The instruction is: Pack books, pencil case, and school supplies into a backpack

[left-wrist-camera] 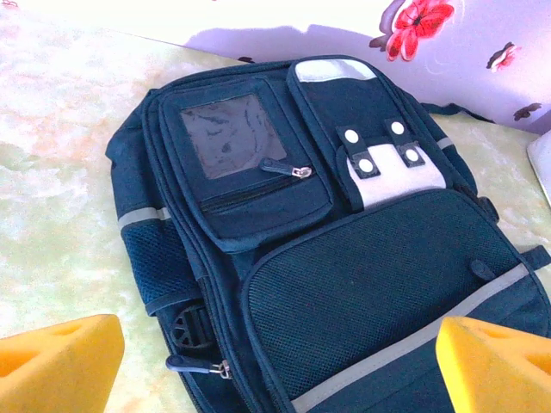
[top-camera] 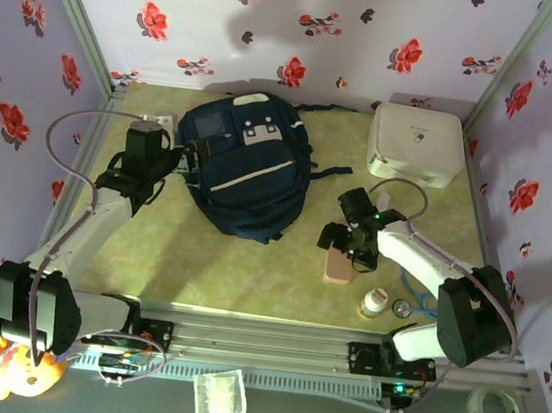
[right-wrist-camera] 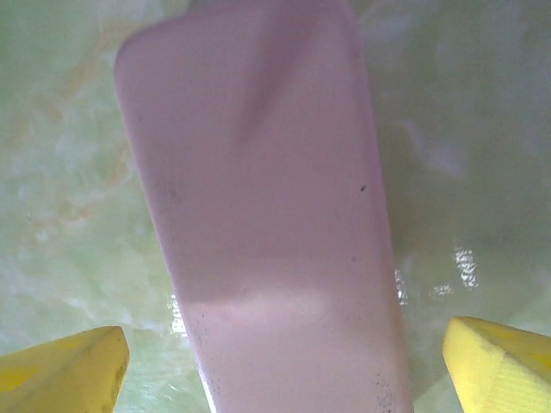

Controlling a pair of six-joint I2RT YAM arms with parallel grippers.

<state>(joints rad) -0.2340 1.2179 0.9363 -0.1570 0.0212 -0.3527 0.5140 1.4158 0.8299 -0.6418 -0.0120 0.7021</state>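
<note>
A navy-blue backpack [top-camera: 250, 168] lies flat, front up, on the green counter [top-camera: 246, 284]. The pinkish-tan pencil case [top-camera: 337, 266] lies apart, to its right.

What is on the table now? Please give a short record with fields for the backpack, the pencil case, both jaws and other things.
backpack: lies flat in the middle, front up; front pocket zip looks shut
pencil case: on the table right of the backpack, apart from it
left jaws: open, at the backpack's left side, holding nothing
right jaws: open, straddling the pencil case, not closed on it
other things: white box at the far right corner; small bottle near the pencil case
</note>
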